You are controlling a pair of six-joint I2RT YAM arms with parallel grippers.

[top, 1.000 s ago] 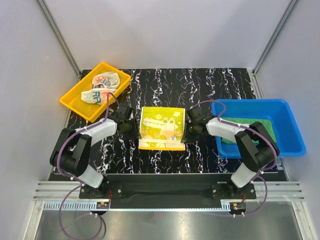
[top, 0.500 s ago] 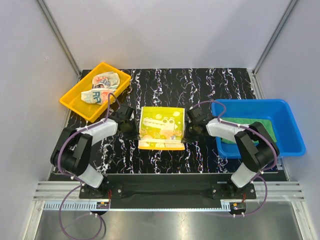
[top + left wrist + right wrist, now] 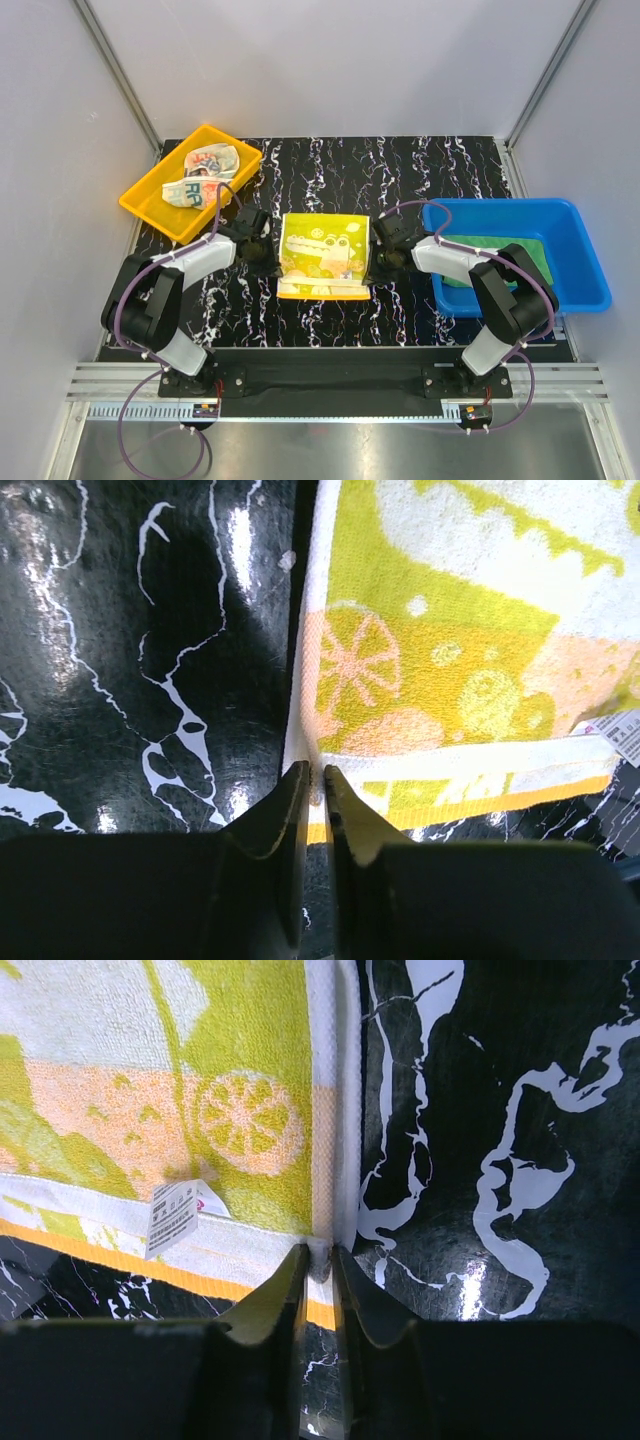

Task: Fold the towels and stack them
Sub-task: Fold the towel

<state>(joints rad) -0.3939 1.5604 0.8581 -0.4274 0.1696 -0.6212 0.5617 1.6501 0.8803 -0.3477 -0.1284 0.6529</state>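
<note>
The yellow towel (image 3: 322, 255) with white pattern lies half folded at the table's middle, its upper layer raised off the lower one. My left gripper (image 3: 264, 256) is shut on its left edge, which shows pinched in the left wrist view (image 3: 314, 772). My right gripper (image 3: 377, 260) is shut on its right edge, pinched in the right wrist view (image 3: 320, 1256). A white label (image 3: 178, 1216) hangs from the towel. The white/teal towel with red-orange print (image 3: 202, 172) lies crumpled in the yellow tray (image 3: 150, 212). The green towel (image 3: 500, 255) lies in the blue bin (image 3: 580, 262).
The black marbled tabletop (image 3: 400, 170) runs between the yellow tray at the back left and the blue bin at the right. Grey walls stand on both sides and behind.
Both grippers have closed on the towel's side edges.
</note>
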